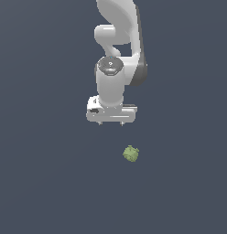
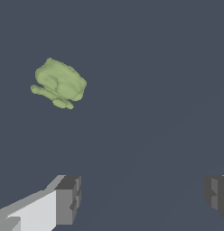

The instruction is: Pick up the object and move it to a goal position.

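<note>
The object (image 1: 131, 153), a small olive-green lumpy chunk, lies alone on the dark grey floor (image 1: 42, 183), below the gripper (image 1: 110, 124) in the exterior view and a little toward that view's right, well apart from it and not touched. In the wrist view the object (image 2: 59, 83) sits off to one side, outside the gap between the two dark fingertips (image 2: 68, 198), which stand wide apart with nothing held between them

The arm (image 1: 119, 41) is running off the exterior view's top edge, base unseen. In the wrist view, both fingers (image 2: 66, 198) are getting cut by the frame's edges. The object (image 1: 131, 153) is showing too small for surface detail.
</note>
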